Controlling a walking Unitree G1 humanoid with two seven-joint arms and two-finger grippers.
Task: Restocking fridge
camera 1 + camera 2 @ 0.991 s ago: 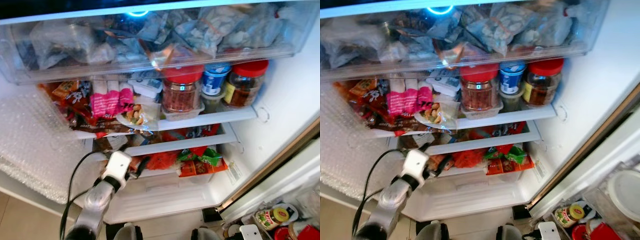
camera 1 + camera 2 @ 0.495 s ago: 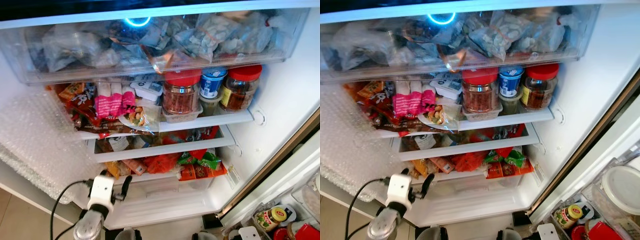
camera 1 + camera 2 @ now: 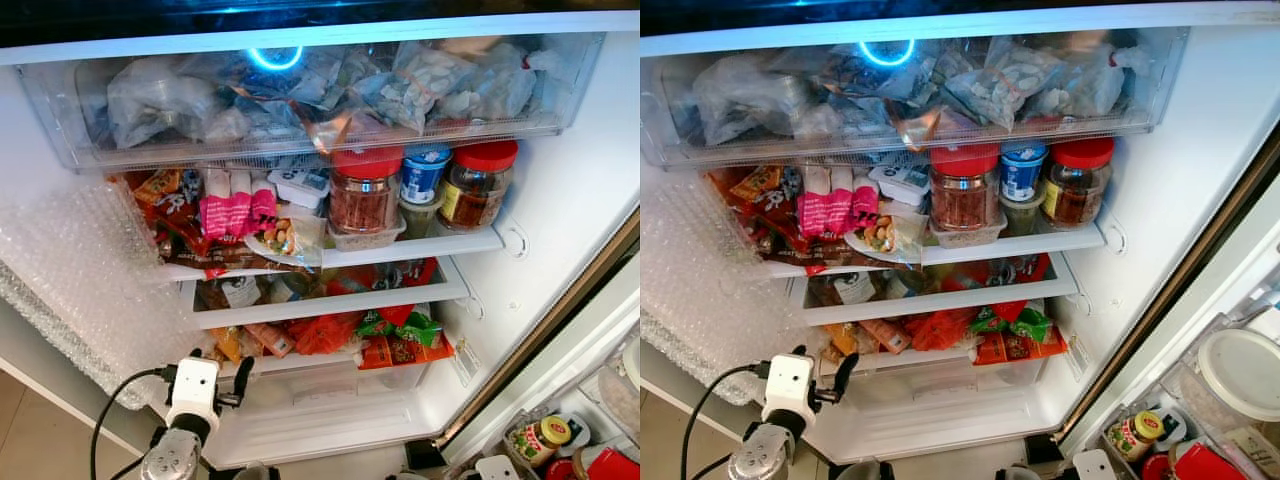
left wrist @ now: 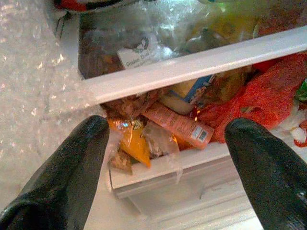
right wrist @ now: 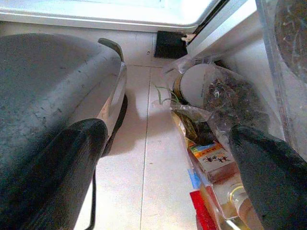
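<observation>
Fridge stands open, heavily stocked. Bottom drawer sits at the foot of the compartment, its front lip low and left of centre; packets lie heaped on the lowest shelf above it. An orange-pink packet lies with its long axis slanting across the shelf's front corner, a yellow-orange packet just beside it, a red bag further toward the middle. A white shelf rail runs directly above these.

Left end effector hovers just in front of the drawer's left corner, fingers spread wide, nothing between them. From it the packets lie straight ahead and slightly up, framed between the two fingers in the wrist view; the slanting packet's long axis runs roughly crosswise to the finger gap, so a grasp would likely need a wrist turn or a pick at its end.

Bubble wrap lines the fridge's left wall, close beside the left arm; judged a snag risk on any reach inward.

Right end effector hangs low by the robot's side, fingers wide and empty, pointing at the floor and a cluster of jars and packets beside the fridge door. Left arm is plainly the nearer to the drawer.

Upper shelf: red-lidded jar, blue tub, second jar.
</observation>
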